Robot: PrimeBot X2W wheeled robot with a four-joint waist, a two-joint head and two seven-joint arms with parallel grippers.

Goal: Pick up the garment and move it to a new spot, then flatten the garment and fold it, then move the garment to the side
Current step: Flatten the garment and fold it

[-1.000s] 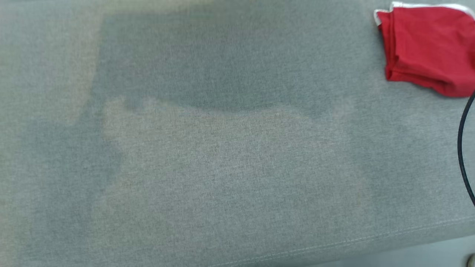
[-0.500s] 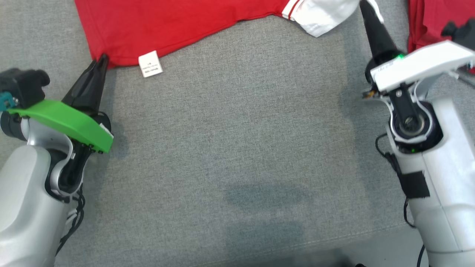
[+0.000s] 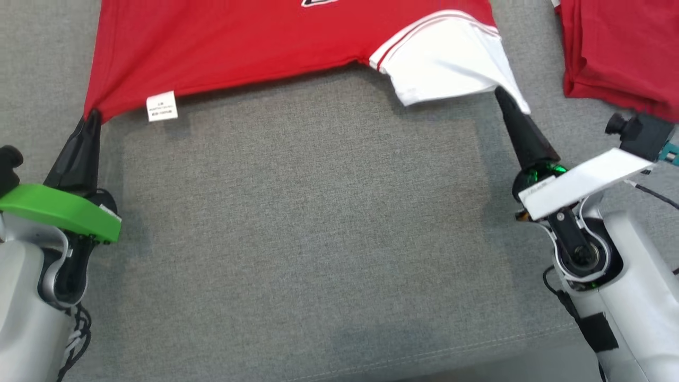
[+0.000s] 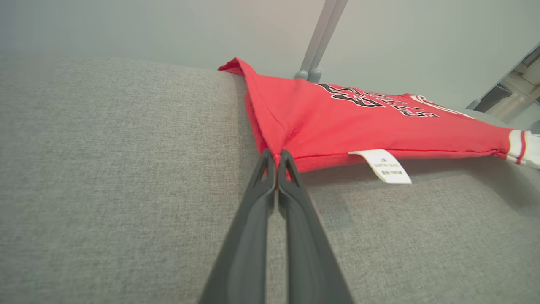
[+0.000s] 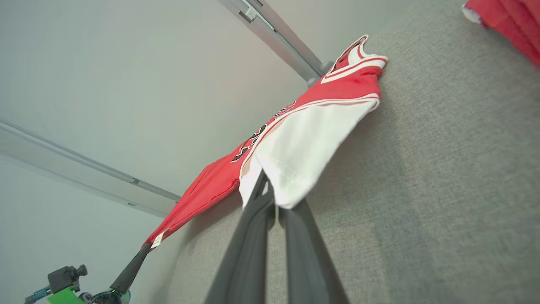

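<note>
Left side: the left hand [image 3: 91, 118], two long dark fingers under a green cover, is fully closed and pinches the near left corner of the red cloth jersey [image 3: 238, 42]. In the left wrist view the left hand's tips [image 4: 274, 155] meet on the hem, and the cloth fans away from them, printed with black lettering.

Just right of that corner, a white sewn-in label [image 3: 161, 106] hangs from the hem. The jersey's near edge appears raised slightly off the grey woven-fabric bench [image 3: 318, 223] and casts a shadow beneath; its far part lies on the bench towards the back edge.

Right side: the right hand [image 3: 499, 96] is likewise fully closed, gripping the lower edge of the white sleeve panel [image 3: 445, 63]. The right wrist view confirms the white cloth caught at its tips [image 5: 270, 198].

Far right: a folded red cloth [image 3: 615, 53] lies apart from the jersey.

Assessment: the relocation and spreading step appears to be in hand, with the cloth stretched between both hands. The next move calls for even tension, matched travel of both hands, and a flat lay-down clear of the folded cloth before any fold.
</note>
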